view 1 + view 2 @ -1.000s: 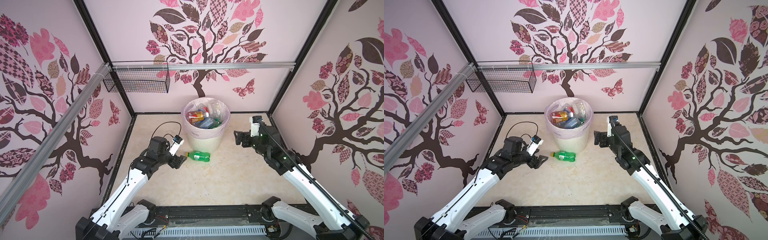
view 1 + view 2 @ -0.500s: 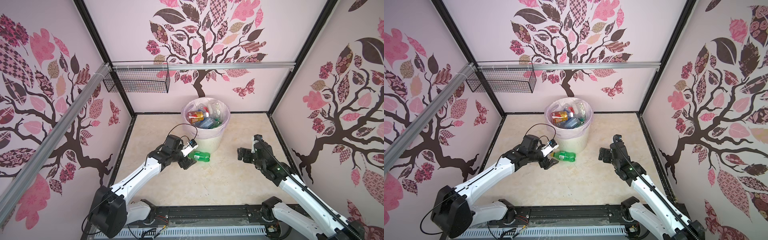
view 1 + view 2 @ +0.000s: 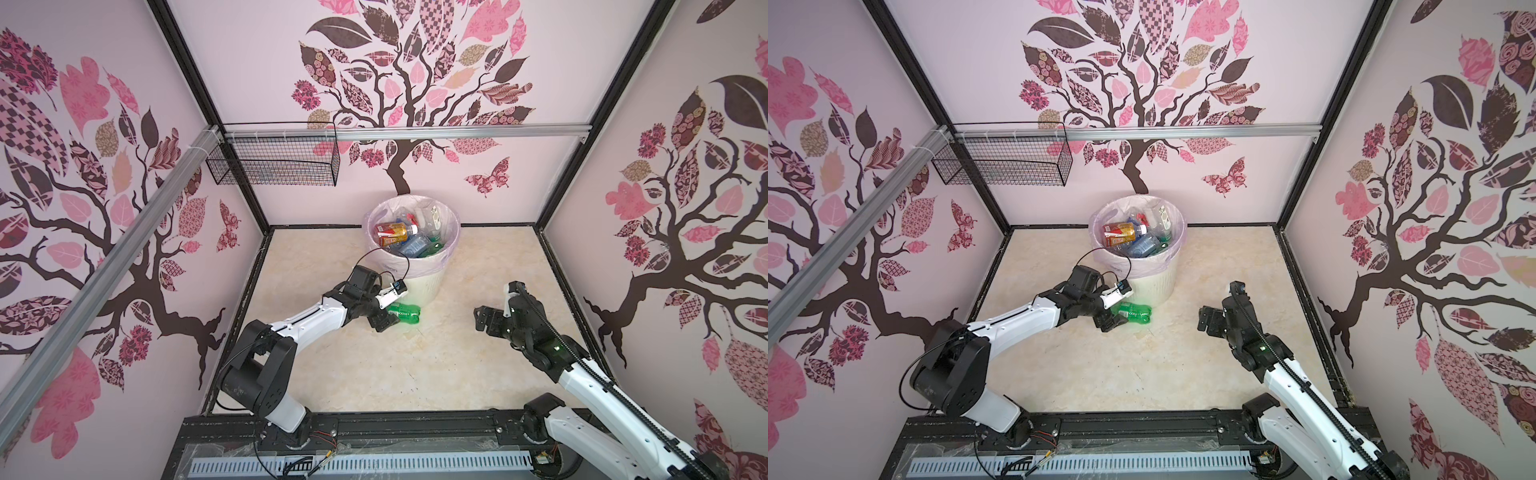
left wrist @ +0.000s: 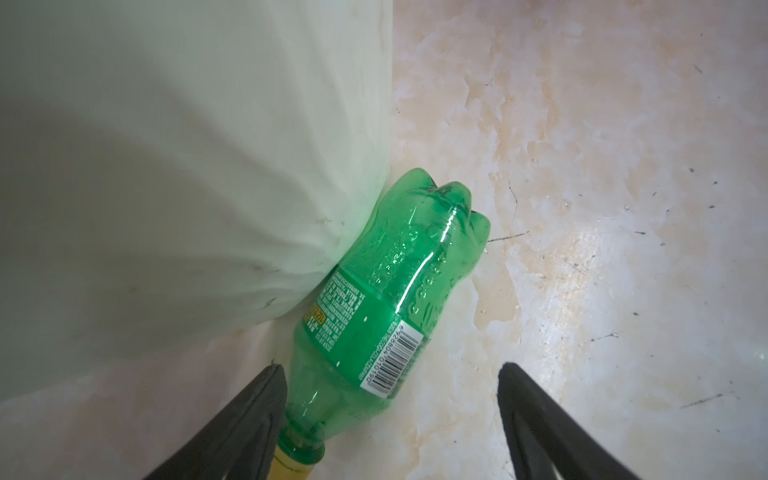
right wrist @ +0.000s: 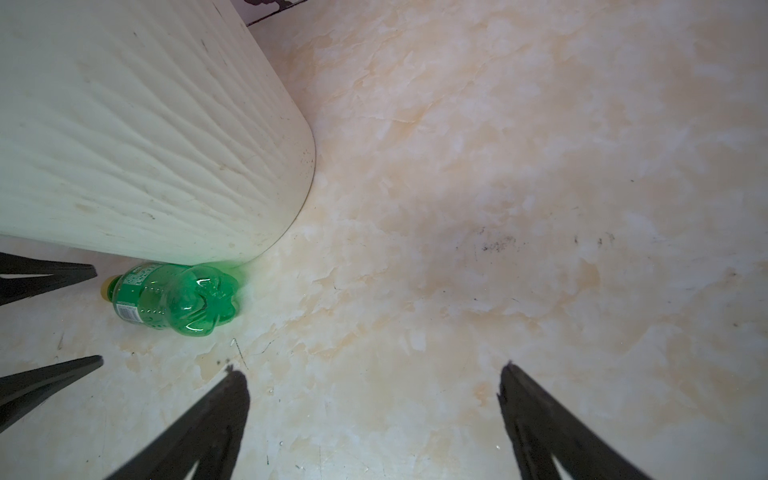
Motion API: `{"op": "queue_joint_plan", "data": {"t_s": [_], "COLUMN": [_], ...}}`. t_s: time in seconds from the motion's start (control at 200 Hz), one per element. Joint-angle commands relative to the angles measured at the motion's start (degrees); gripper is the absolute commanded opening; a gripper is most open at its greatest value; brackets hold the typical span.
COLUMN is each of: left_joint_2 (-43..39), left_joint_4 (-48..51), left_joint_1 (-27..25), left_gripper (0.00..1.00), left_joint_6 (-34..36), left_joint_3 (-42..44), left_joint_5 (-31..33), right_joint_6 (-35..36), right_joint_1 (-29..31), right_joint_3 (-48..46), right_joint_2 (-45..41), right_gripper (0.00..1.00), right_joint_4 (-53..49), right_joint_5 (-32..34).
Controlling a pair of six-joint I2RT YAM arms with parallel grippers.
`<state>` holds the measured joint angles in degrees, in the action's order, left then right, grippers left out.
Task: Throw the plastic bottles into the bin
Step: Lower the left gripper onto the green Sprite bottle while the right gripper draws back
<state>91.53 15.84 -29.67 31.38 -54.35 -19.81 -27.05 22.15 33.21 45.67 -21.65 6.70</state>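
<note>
Two black claws stand spread open, both empty. Leftmost, the left claw straddles the yellow-capped neck of the green plastic bottle, which lies on its side on the beige marbled counter against the foot of the round cream ribbed bin, long axis running away from that claw. The right claw hangs well apart; left is nearer.

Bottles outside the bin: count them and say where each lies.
1. The green bottle lies on its side on the floor against the bin, at its base, cap end inside the open left end effector. More may be hidden behind the bin.
</note>
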Motion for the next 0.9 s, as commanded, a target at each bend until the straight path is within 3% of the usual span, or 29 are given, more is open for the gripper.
{"op": "queue_joint_plan", "data": {"t_s": [0.0, 0.2, 0.525, 0.895], "left_joint_2": [2.5, 4.8, 2.3, 2.6], "left_joint_4": [-2.0, -2.0, 4.3, -2.7], "left_joint_1": [-0.6, -2.1, -9.2, -10.7], "left_gripper": [0.84, 0.83, 0.78, 0.81], "left_joint_6": [1.2, 1.8, 3.7, -6.3], "left_joint_3": [-3.3, -2.5, -0.9, -1.8], "left_joint_5": [-0.7, -0.5, 1.5, 2.9], "right_joint_6": [-0.5, -0.6, -0.7, -0.9], "right_joint_1": [-0.2, -0.3, -0.2, -0.2], "right_joint_3": [0.3, 0.1, -0.3, -0.3], "right_joint_2": [-1.1, -1.2, -1.3, -0.5], "right_gripper": [0.96, 0.96, 0.96, 0.96], "right_joint_4": [-0.5, -0.4, 0.2, -0.2], "right_joint_5": [-0.6, -0.6, -1.0, -0.4]}}
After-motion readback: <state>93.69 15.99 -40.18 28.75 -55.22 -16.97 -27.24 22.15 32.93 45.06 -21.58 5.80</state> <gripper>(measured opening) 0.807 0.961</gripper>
